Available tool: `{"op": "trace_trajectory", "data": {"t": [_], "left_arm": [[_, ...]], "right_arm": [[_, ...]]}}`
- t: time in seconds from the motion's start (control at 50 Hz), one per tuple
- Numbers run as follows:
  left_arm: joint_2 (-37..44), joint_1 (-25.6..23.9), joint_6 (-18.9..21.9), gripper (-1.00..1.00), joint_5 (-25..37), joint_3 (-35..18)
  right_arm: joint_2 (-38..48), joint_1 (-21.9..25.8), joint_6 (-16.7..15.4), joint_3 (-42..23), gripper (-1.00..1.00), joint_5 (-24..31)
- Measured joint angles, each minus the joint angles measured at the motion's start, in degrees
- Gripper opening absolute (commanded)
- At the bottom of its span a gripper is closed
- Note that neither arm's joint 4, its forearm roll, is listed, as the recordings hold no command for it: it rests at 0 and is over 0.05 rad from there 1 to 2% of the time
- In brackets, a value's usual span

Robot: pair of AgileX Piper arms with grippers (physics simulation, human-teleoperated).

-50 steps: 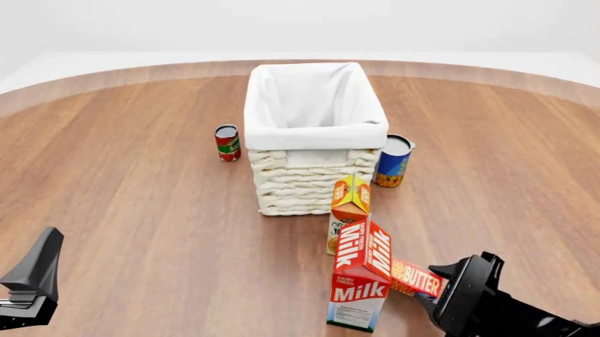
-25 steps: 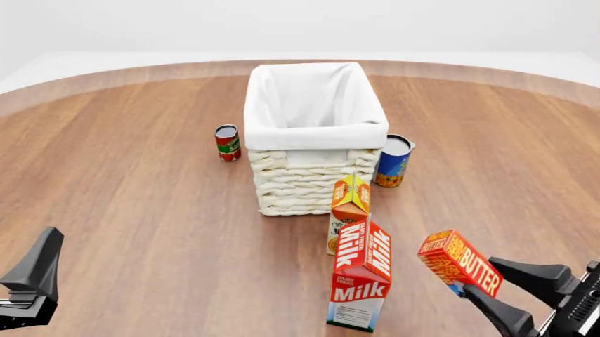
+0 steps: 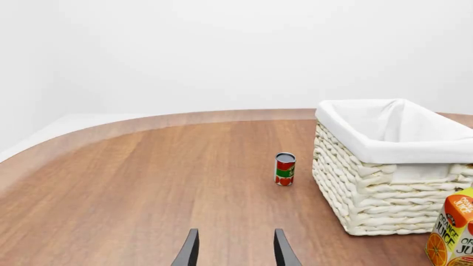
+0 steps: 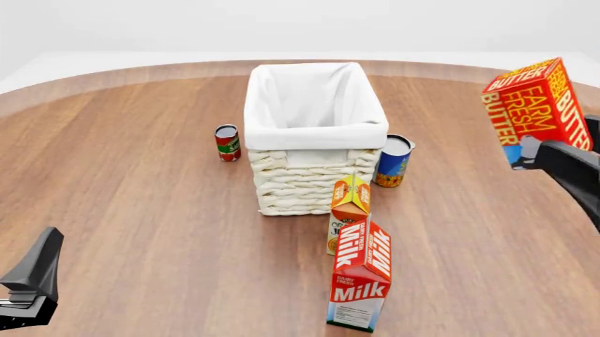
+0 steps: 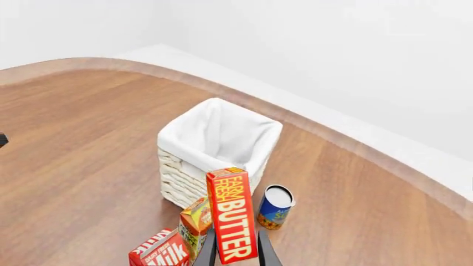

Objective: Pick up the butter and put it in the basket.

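The butter [image 4: 535,105], a red-orange box with yellow lettering and a blue corner, is held high in the air at the right edge of the front view, right of the basket [image 4: 314,133]. My right gripper [image 4: 555,151] is shut on its lower end. In the right wrist view the butter [image 5: 232,216] stands upright between the fingers [image 5: 209,250], with the cream wicker basket [image 5: 190,151] below and beyond it. My left gripper [image 4: 33,281] is open and empty, low at the front left, far from the basket [image 3: 384,145]; its fingers [image 3: 189,252] show in the left wrist view.
A red-and-white milk carton [image 4: 361,281] stands at the front, with an orange juice carton [image 4: 350,203] just behind it against the basket's front. A red can [image 4: 227,142] stands left of the basket and a blue can [image 4: 393,160] right of it.
My right gripper has lifted the butter from table height beside the milk carton up and away to the right. The left arm has not moved.
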Motion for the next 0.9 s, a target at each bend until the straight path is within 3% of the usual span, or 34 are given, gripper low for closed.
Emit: {"op": "trace_trajectory", "data": {"t": [0.36, 0.68, 0.9], "left_arm": [[0.0, 0.0, 0.0, 1.00, 0.0, 0.0], [0.0, 0.0, 0.0, 1.00, 0.0, 0.0], [0.0, 0.0, 0.0, 1.00, 0.0, 0.0]], "right_arm": [[18.5, 4.5, -3.1, -21.2, -1.00, -2.0], [36.7, 8.6, -6.1, -25.2, -1.00, -12.2], [50.7, 7.5, -6.1, -28.8, -1.00, -19.8]]}}
